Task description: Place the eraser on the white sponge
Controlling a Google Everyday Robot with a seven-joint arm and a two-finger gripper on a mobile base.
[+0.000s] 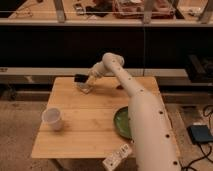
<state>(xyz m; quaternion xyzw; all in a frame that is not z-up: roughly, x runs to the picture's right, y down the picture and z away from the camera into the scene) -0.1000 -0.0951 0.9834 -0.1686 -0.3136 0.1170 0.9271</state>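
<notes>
A light brown wooden table point(90, 125) stands on a speckled grey-brown floor point(20, 130). Behind it is a long dark wall point(50, 47) with a pale rail point(30, 72) along it. The gripper point(84, 82) is over the table's far edge.

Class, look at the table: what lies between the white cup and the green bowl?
In the camera view, only bare wooden table lies between the white cup and the green bowl. The gripper is at the far edge, beside the eraser and white sponge.
</notes>
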